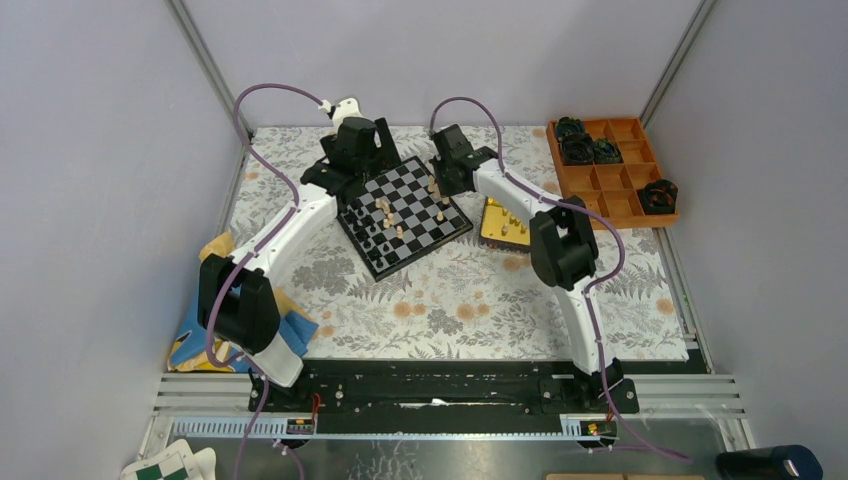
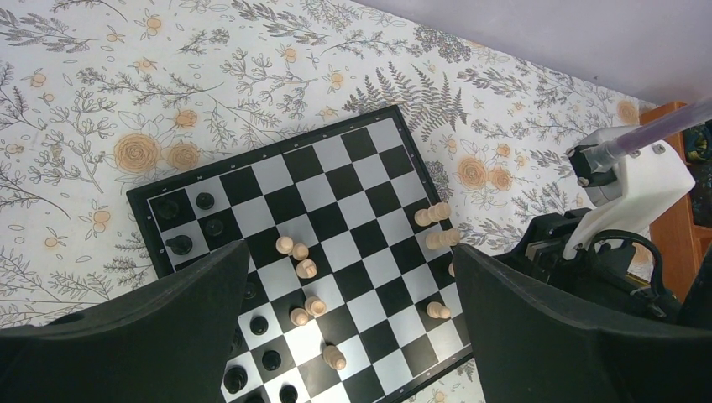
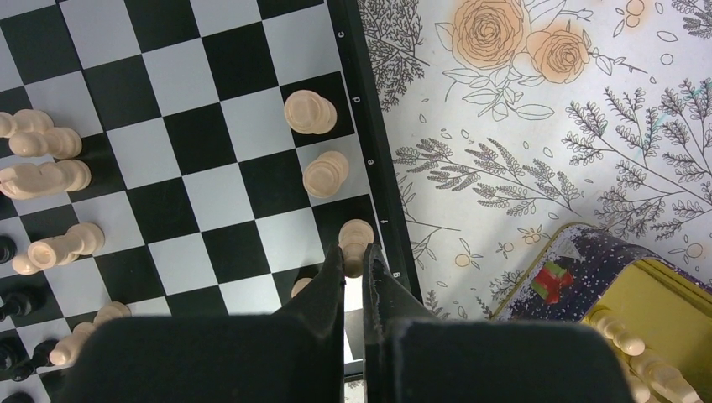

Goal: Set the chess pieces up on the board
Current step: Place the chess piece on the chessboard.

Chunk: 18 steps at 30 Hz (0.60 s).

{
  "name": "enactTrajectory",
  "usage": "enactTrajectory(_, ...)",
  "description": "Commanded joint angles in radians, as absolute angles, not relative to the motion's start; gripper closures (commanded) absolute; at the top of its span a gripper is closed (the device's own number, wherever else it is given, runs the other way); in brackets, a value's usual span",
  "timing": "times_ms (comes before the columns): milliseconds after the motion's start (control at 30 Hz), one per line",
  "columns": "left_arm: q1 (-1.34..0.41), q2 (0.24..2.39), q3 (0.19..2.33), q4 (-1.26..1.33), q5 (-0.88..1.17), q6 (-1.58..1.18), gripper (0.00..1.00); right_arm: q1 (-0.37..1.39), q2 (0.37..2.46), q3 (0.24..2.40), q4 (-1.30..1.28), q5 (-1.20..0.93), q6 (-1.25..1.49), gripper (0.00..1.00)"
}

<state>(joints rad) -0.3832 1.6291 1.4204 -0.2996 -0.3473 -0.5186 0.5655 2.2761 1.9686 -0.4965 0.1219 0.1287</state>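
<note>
Gold tin (image 3: 672, 290) with tan chess pieces (image 3: 625, 336) inside, just beside the board (image 3: 210, 143)

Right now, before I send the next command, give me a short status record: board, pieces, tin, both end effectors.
board: checkered board flat on the floral tablecloth; set-up unfinished
tan pieces: three in a row on edge squares by the right arm, others scattered mid-board
black pieces: grouped along the opposite edge
tin: gold tin beside the board, more tan pieces inside
left end effector: open, above the board, holding nothing
right end effector: nearly shut, tips at the last piece of the tan row; grip unclear
</note>
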Motion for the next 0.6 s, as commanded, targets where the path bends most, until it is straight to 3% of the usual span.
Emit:
enactTrajectory(0,-0.371,1.609,1.408,-0.284,-0.360,-0.520,0.01,0.580,2.293,2.031,-0.518,0.124,0.115,1.00)
enactTrajectory(567,-0.362,1.628,1.413,-0.281,-0.350,-0.521,0.01,0.583,2.327,2.045,-0.526,0.116,0.115,1.00)
